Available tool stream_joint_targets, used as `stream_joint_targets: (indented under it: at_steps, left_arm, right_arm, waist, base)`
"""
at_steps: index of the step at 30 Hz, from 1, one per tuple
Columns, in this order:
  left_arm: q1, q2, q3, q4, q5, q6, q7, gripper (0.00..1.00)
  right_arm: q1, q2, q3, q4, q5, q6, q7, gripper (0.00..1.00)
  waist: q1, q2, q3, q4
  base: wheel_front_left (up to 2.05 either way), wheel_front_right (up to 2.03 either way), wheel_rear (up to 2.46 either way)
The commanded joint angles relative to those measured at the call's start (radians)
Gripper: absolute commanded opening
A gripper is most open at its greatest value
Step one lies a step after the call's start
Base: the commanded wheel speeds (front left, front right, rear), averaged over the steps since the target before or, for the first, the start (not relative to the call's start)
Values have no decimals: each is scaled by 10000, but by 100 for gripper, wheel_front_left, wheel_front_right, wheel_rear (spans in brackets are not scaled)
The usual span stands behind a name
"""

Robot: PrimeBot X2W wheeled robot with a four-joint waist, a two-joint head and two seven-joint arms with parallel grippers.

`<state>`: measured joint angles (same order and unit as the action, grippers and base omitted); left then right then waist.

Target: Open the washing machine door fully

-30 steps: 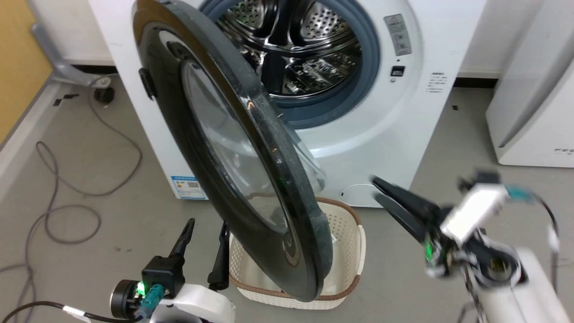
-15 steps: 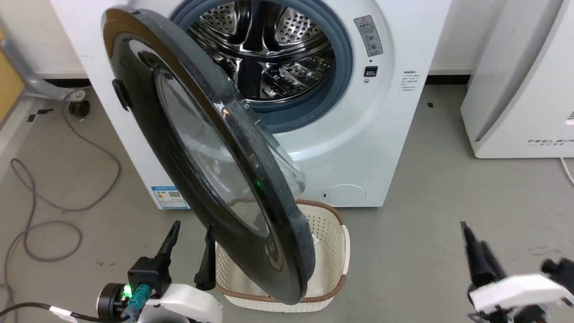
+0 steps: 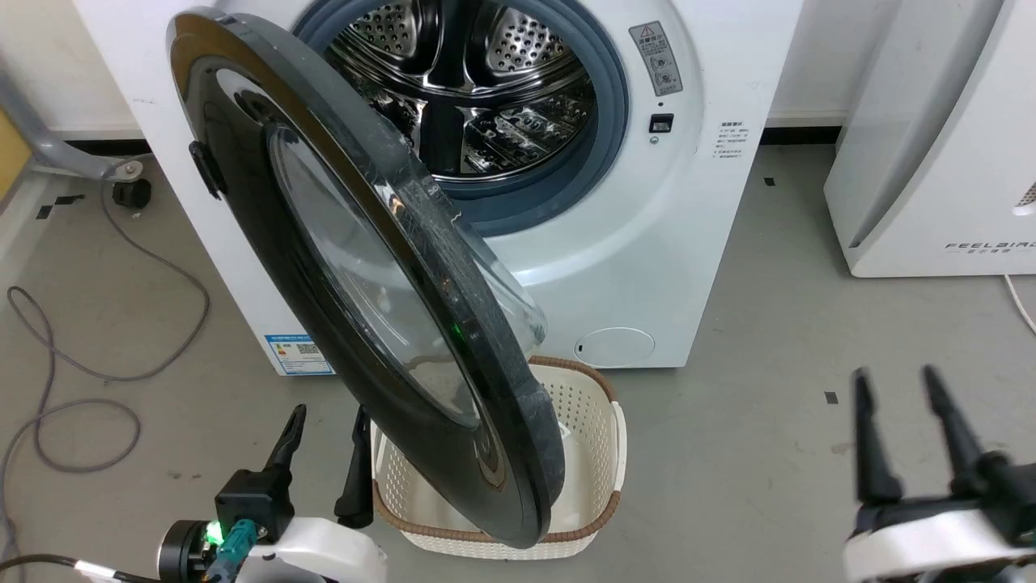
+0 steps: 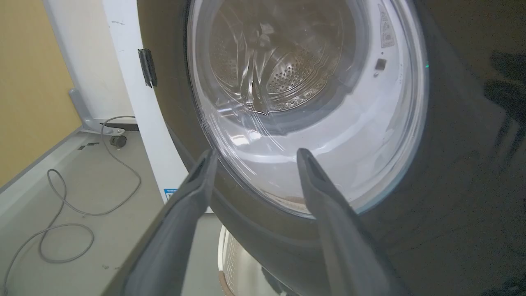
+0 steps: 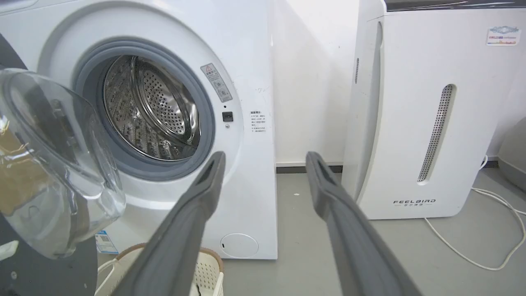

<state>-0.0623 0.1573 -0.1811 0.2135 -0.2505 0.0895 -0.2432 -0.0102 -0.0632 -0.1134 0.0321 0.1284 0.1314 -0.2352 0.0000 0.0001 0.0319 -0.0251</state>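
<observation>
The white washing machine (image 3: 647, 243) stands ahead with its steel drum (image 3: 486, 89) exposed. Its washing machine door (image 3: 243, 202), glossy black with a bulging glass window, hangs from the left side and stands swung out toward me, roughly edge-on. My left gripper (image 3: 330, 413) is open at the lower left, just left of the door's lower edge. In the left wrist view the left gripper (image 4: 257, 152) points at the door's outer face (image 4: 452, 185), not touching it. My right gripper (image 3: 893, 374) is open and empty at the lower right, well clear of the machine (image 5: 254, 185).
A cream laundry basket (image 3: 595, 421) sits on the floor under the door's lower edge. A white FEELBIRD appliance (image 3: 914, 162) stands to the right of the machine. Grey cables (image 3: 81, 405) lie on the floor at left, near a caster (image 3: 129, 193).
My right gripper has moved away from the machine's front to the lower right and now points upward. The head camera has shifted a little. The door's angle looks unchanged.
</observation>
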Motion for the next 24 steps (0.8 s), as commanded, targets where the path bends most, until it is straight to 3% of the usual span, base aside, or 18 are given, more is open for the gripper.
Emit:
stream_joint_targets:
  at_steps: [1, 5, 11, 12, 13, 14, 24]
  left_arm:
    - [2, 64, 30, -27, -108, 58, -29, 100]
    - [-7, 88, 25, -1, -131, 88, -37, 100]
    - [37, 91, 5, 18, -217, 90, -50, 100]
    - [49, 69, 0, 26, -282, 54, -37, 78]
    - [50, 64, 4, 20, -317, 41, -39, 45]
    - [47, 69, 6, 3, -318, 47, -46, 1]
    - [-29, 143, -28, -582, -177, 170, -110, 0]
  right_arm:
    - [289, 70, 149, -203, -285, -7, 124, 100]
    - [811, 110, 637, -582, -969, -7, 657, 100]
    - [1060, 125, 723, -284, -602, -7, 812, 100]
    - [1045, 126, 724, -214, -536, -7, 804, 100]
    - [1022, 126, 725, -150, -437, -7, 792, 100]
    - [993, 127, 726, -100, -391, -7, 776, 100]
    - [844, 128, 724, 256, -124, -7, 708, 100]
  waist:
    - [0, -1, -4, 8]
    - [0, -1, -19, 35]
    - [0, -1, -17, 51]
    - [0, -1, -10, 58]
    - [0, -1, -2, 63]
    - [0, -1, 8, 67]
    - [0, -1, -42, 75]
  base:
    - [0, 0, 0]
    - [0, 0, 0]
    - [0, 0, 0]
    - [0, 0, 0]
    - [0, 0, 0]
    - [0, 0, 0]
    - [0, 0, 0]
